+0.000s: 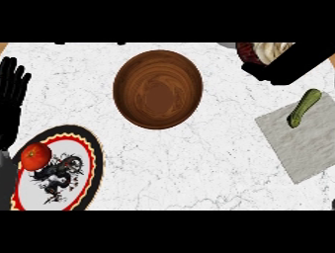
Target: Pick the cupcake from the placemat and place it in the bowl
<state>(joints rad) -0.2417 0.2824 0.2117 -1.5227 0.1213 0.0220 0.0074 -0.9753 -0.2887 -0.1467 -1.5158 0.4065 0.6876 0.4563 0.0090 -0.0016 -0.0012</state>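
The cupcake (266, 50), with a dark ribbed wrapper and pale frosting, shows at the top right, off the placemat and partly hidden. My right hand (301, 62) is curled round it, with the forearm running down the right edge. The grey placemat (309, 141) lies at the right, below the hand. The round wooden bowl (157, 89) stands empty at the top centre, to the left of the hand and apart from it. My left hand (1, 106) rests open at the left edge, fingers up.
A green zucchini (303, 107) lies on the placemat's upper corner. A patterned plate (82, 143) with a red and black rim sits at the lower left and bears a tomato (35, 156). White marble counter spreads between the bowl, plate and placemat.
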